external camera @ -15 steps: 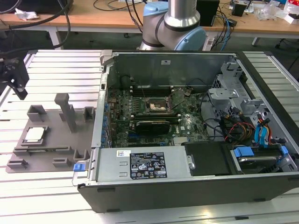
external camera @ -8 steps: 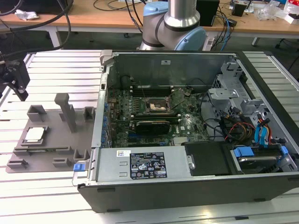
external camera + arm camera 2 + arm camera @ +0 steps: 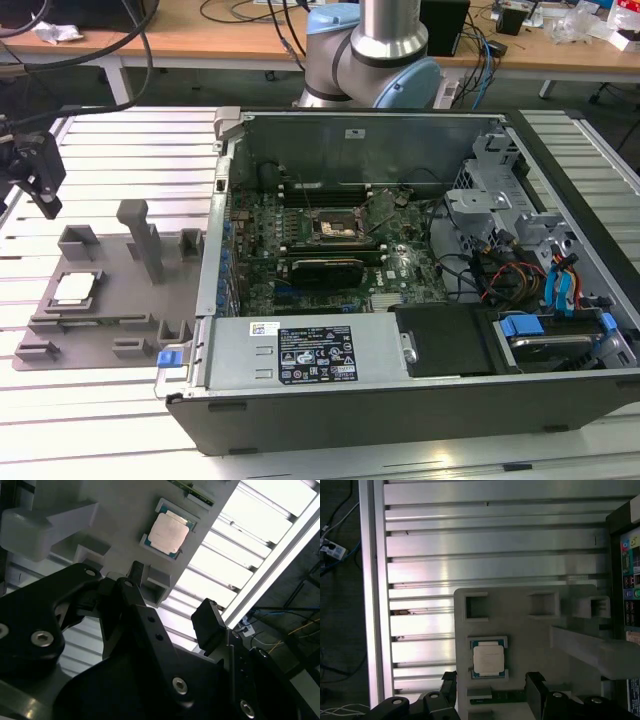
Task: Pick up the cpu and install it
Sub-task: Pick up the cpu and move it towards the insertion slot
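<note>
At the exterior view's left, the gripper [image 3: 42,190] is hovering open and empty above the tray [image 3: 120,320], where the cpu [image 3: 75,288] is lying in its pocket. An off-centre grasp could tilt it, risking bent socket [image 3: 335,226] pins.

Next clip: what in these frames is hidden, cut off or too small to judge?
- socket, exterior view: too small to tell whether its frame is open or whether it's empty.
- cpu, both wrist views: underside hidden against the grey tray.
- tool, first wrist view: body cut off by the picture's edge; its height above the cpu cannot be judged.
</note>
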Robot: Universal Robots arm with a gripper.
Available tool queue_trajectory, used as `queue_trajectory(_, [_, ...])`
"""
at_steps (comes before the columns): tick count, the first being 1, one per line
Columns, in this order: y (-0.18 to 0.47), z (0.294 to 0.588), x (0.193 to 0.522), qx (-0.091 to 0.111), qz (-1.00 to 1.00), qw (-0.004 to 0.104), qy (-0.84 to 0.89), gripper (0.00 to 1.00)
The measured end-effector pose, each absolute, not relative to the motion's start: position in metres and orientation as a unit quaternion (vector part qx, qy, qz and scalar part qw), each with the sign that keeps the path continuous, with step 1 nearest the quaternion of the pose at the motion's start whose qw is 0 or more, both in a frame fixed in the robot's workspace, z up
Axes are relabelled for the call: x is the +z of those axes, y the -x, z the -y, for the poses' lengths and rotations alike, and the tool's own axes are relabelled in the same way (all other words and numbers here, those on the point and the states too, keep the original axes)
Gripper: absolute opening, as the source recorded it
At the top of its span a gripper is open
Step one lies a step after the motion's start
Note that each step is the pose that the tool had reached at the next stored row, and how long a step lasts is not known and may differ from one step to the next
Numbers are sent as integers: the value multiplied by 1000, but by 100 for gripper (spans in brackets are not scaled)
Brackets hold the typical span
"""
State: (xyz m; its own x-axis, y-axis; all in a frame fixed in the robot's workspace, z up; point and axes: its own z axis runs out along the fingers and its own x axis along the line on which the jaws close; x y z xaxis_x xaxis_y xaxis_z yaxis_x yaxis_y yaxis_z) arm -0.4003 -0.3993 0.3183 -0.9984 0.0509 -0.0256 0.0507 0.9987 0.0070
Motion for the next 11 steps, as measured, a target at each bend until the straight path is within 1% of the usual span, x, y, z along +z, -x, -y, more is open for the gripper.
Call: queue_trajectory(11, [400, 399, 313, 3, -1000, 13, -25, 66])
